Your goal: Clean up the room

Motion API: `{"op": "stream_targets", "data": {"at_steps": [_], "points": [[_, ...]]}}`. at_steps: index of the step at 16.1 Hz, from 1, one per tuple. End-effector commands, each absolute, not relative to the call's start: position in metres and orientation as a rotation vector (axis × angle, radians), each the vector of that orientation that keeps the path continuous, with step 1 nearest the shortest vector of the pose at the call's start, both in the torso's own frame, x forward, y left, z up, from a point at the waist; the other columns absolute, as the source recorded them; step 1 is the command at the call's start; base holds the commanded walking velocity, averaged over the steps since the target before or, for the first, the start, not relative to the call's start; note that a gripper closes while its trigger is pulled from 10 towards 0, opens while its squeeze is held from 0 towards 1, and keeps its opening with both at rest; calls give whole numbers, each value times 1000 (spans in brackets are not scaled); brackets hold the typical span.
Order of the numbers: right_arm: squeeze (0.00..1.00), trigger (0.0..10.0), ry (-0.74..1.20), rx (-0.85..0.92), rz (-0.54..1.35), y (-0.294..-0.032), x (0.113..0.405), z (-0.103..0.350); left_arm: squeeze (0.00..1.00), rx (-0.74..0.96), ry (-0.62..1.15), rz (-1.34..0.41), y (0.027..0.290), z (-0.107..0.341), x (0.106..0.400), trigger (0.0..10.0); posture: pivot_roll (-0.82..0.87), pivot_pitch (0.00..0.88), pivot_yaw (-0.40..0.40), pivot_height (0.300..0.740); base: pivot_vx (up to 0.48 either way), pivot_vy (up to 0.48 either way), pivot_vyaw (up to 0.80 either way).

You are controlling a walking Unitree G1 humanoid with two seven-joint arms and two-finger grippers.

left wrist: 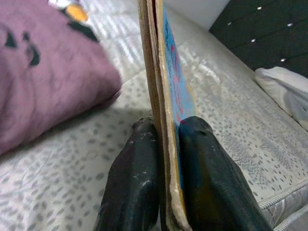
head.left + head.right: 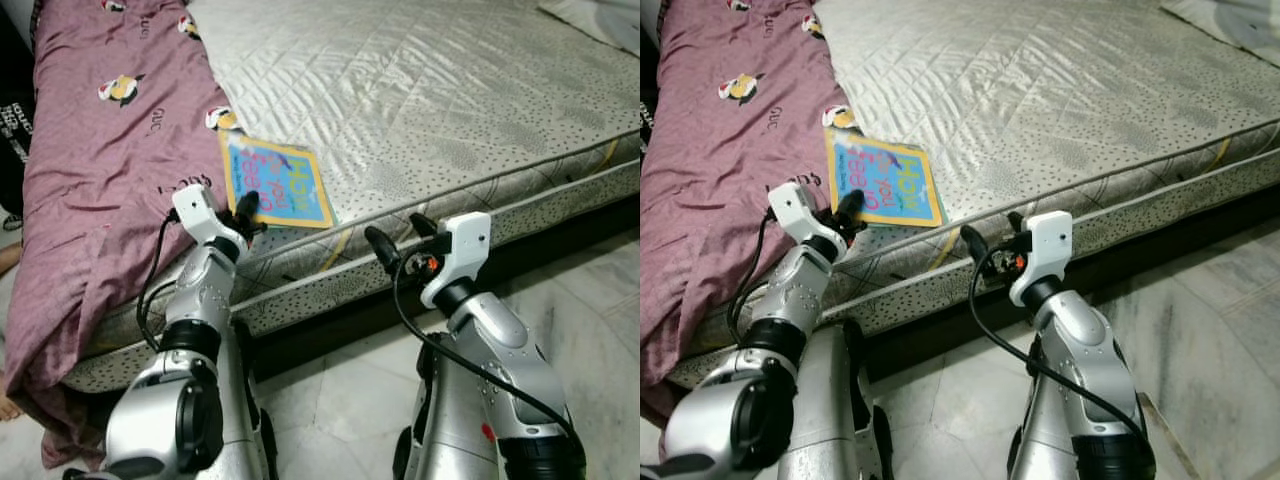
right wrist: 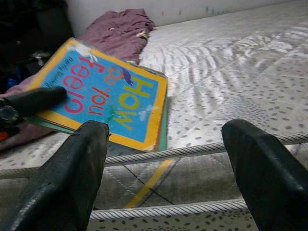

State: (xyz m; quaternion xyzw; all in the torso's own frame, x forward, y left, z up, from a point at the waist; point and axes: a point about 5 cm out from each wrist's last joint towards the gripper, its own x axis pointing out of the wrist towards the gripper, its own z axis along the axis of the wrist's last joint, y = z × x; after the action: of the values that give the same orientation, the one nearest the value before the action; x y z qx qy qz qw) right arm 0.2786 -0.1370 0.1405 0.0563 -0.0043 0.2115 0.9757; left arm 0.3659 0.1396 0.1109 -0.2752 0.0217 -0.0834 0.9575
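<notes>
Up close, the left gripper (image 1: 166,144) clamps the book's (image 2: 272,183) edge, near the mattress (image 2: 420,90) edge beside the purple blanket (image 2: 100,160). Alongside, the right gripper (image 3: 166,163) hangs spread before the mattress side.

It was a home bedroom: a bare quilted mattress (image 2: 430,110) filled the upper right of the frame, a crumpled mauve bedsheet (image 2: 100,170) lay at upper left, a white pillow (image 2: 600,20) sat top right, and marble floor tiles (image 2: 590,300) lay below.
</notes>
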Motion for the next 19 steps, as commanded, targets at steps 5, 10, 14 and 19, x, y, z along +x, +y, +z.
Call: {"op": "stream_targets", "data": {"at_steps": [5,10,14,19], "points": [[0,10000,-35,104,423,-132,282,141,0,-451,-145,-196,148,135,352,0,-136,0,91,460,0,0,0],[0,10000,-71,57,292,-136,292,143,0,-333,-316,-259,140,175,335,0,-112,0,91,460,0,0,0],[0,10000,-123,126,227,-139,289,147,0,-207,-325,-292,133,175,314,0,-107,0,99,464,0,0,0],[0,10000,-144,127,172,-149,293,147,0,-44,-263,-202,144,160,297,10000,-101,0,111,521,0,0,0]]}}
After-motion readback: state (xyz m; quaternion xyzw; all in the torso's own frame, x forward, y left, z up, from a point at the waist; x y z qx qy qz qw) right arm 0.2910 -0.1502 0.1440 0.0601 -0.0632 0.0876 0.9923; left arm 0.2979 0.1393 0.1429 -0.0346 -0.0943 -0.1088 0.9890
